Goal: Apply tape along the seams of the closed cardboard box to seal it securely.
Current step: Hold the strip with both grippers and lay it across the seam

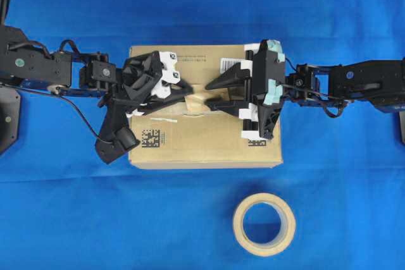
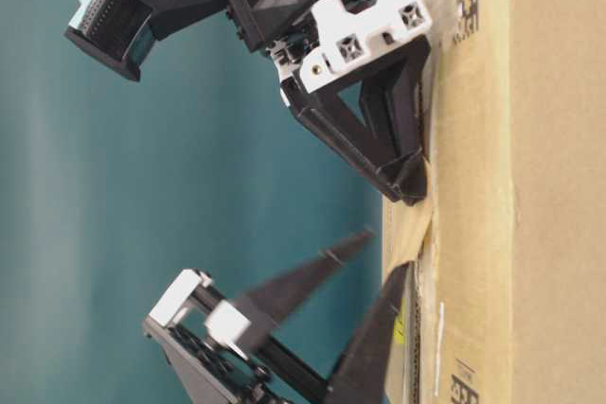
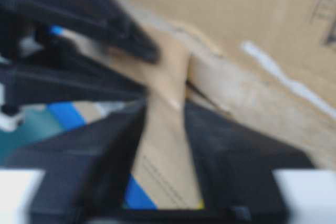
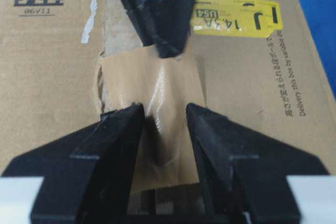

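the tape lies over the seams at the middle of the cardboard box. right gripper fingers spread astride it; left gripper parted, gripping nothing. best press flat, outward, smoothing wrinkles.

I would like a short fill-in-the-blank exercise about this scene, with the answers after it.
1. The tape lies on top of the cardboard box, between the two fingers of the right gripper, whose jaws are ____.
2. The tape roll lies on the ____ cloth, apart from the box.
3. The sticker near the tape is ____ in colour.
4. The left gripper meets the tape from the ____ side to the right gripper.

Answers: open; blue; yellow; opposite
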You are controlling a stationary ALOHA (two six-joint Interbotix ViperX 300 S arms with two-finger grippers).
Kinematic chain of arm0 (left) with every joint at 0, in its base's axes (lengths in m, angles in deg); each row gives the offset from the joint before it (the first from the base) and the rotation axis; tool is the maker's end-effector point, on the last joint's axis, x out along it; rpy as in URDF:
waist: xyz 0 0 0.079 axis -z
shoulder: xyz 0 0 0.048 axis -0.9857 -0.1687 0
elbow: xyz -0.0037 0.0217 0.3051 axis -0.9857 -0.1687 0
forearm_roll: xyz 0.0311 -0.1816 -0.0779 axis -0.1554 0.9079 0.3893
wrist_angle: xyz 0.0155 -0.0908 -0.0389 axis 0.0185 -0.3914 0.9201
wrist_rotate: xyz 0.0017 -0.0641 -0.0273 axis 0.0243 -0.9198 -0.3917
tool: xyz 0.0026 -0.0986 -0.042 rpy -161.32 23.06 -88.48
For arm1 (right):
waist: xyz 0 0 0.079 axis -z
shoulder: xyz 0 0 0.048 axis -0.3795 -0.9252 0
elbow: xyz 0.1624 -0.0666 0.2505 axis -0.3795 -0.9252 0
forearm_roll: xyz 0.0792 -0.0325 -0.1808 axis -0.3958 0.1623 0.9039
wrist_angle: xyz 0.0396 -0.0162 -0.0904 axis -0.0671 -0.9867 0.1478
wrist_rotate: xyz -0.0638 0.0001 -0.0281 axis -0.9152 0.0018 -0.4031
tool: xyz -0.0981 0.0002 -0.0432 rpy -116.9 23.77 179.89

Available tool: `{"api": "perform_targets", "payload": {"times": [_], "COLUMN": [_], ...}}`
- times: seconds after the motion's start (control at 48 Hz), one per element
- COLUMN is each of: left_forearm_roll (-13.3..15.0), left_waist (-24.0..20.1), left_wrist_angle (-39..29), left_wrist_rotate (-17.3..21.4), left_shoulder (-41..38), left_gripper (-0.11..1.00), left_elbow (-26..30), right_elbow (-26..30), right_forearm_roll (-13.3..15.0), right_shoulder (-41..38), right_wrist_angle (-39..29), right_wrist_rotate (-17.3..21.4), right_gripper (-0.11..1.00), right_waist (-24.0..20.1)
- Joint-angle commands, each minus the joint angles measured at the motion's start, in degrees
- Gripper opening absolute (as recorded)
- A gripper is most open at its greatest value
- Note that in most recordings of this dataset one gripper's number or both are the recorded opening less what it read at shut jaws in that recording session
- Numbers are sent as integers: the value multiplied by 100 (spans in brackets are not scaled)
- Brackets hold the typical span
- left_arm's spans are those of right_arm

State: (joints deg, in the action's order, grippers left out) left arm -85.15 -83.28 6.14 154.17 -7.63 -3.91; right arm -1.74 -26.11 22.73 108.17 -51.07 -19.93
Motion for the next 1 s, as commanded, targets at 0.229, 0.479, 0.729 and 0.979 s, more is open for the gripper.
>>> {"api": "perform_targets", "payload": {"times": [0.229, 0.479, 0.729, 0.979], "left_forearm_roll": [-9, -9, -9, -9], "left_waist": [-44, -53, -53, -53], "left_wrist_angle": [9, -466, -1081, -1310], "left_wrist_rotate": [44, 18, -9, -18], "left_shoulder": [62, 62, 62, 62], "left_gripper": [64, 61, 61, 61], "left_elbow": [132, 316, 448, 510], "right_elbow": [88, 70, 70, 70], "right_forearm_roll": [-70, -62, -70, -62], "right_shoulder": [44, 44, 44, 53], "right_wrist_angle": [-132, -158, -229, -229], "right_wrist_rotate": [-9, -9, -9, -9], "right_gripper": [48, 48, 48, 48], "right_waist": [-18, -26, -18, -18]}}
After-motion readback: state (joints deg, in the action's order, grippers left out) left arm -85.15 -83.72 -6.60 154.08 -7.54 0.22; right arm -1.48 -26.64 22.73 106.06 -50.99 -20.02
